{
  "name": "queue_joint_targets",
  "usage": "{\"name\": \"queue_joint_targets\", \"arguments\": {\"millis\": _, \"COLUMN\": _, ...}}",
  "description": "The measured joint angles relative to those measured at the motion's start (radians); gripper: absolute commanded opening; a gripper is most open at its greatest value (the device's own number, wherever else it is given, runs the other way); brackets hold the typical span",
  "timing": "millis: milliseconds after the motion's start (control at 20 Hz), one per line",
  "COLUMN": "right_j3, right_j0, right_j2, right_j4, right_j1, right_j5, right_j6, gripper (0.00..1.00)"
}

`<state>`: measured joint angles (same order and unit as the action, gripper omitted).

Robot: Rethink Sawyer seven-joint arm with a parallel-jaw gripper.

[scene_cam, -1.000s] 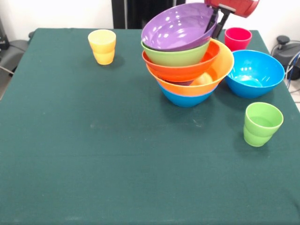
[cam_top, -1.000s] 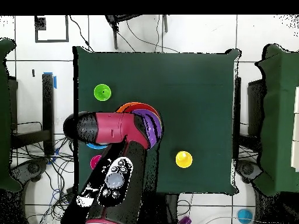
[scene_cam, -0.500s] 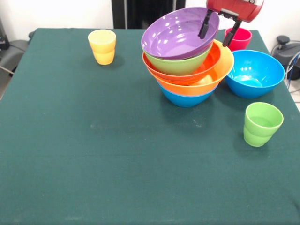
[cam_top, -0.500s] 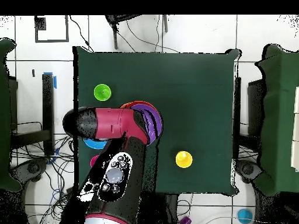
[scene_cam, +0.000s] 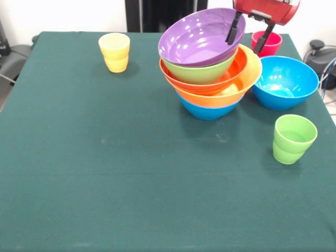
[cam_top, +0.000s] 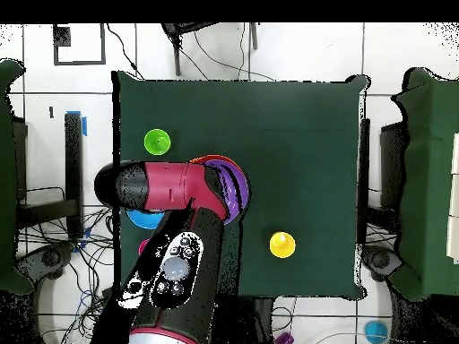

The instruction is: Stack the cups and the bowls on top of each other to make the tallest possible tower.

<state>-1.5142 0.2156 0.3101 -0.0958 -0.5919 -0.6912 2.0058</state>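
Tower (scene_cam: 210,73): nested bowls on green tabletop (scene_cam: 105,173), bottom to top blue, yellow-orange, orange-red, lime green, tilted purple bowl (scene_cam: 202,35). Hand (scene_cam: 251,35): open, fingers spread, just above the tower's purple rim, holding nothing. Blue bowl (scene_cam: 285,81) just beside the tower; red-pink cup (scene_cam: 266,43) behind it; green cup (scene_cam: 293,138) nearer front; yellow cup (scene_cam: 114,52) well apart.

The robot's glossy red-and-black arm (cam_top: 170,233) has a rounded black cap at one end of its thick crimson upper link. A white panel on the lower link carries round grey buttons. The red-housed gripper (scene_cam: 249,32) bears two slim black fingers (scene_cam: 232,29).
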Motion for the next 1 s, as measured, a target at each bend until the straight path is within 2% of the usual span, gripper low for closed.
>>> {"name": "queue_joint_targets", "arguments": {"millis": 600, "right_j3": 0.036, "right_j0": -0.001, "right_j2": 0.000, "right_j4": -0.001, "right_j1": 0.000, "right_j5": -0.011, "right_j6": 0.000, "gripper": 1.00}}
{"name": "queue_joint_targets", "arguments": {"millis": 1000, "right_j3": 0.134, "right_j0": -0.002, "right_j2": 0.001, "right_j4": -0.006, "right_j1": 0.002, "right_j5": -0.095, "right_j6": 0.000, "gripper": 1.00}}
